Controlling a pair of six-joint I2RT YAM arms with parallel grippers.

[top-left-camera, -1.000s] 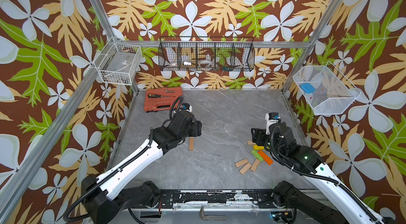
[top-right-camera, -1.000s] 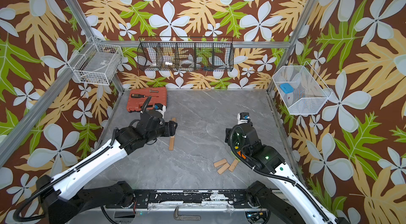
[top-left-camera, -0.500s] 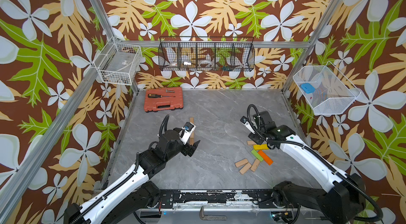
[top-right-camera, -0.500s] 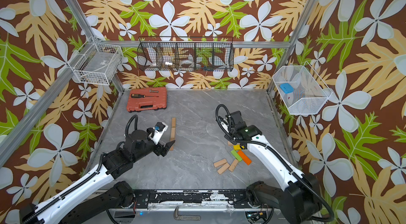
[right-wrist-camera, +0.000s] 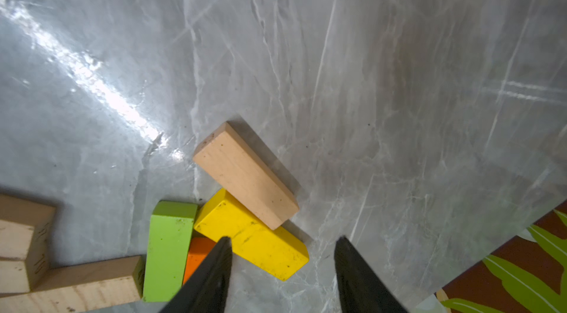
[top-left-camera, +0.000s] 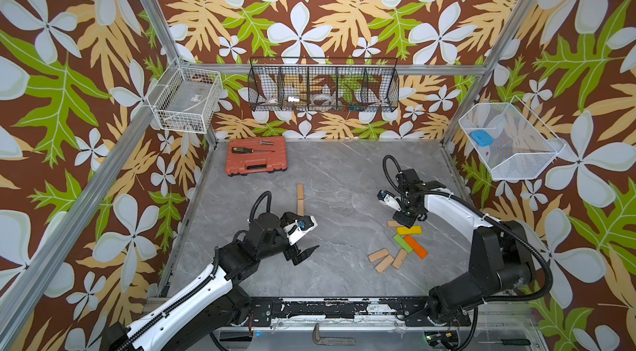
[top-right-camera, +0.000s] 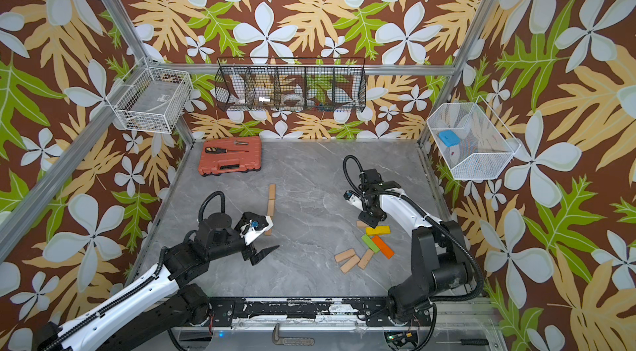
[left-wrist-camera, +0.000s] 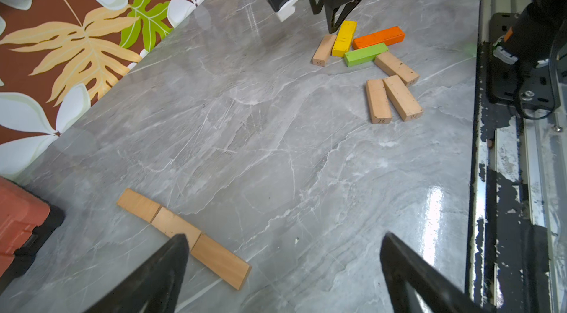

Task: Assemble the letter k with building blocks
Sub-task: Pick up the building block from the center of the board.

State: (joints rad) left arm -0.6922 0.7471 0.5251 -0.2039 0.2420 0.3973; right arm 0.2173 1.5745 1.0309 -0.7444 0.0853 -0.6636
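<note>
Three plain wood blocks (top-left-camera: 300, 199) lie flat, end to end, mid-left on the grey marbled tabletop (top-left-camera: 344, 177), likely the K's stem. The left tool (left-wrist-camera: 283, 237) gapes empty beside its near end. The right tool (right-wrist-camera: 283, 239), jaws apart, grasping nothing, hovers over the smooth painted yellow block (right-wrist-camera: 251, 240) in the right-hand pile, probably choosing a diagonal.

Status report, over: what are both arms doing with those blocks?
Left end effector open, empty, by the row of three plain blocks. Right end effector open, over one end of the yellow block. Plain block, green block against it.
</note>
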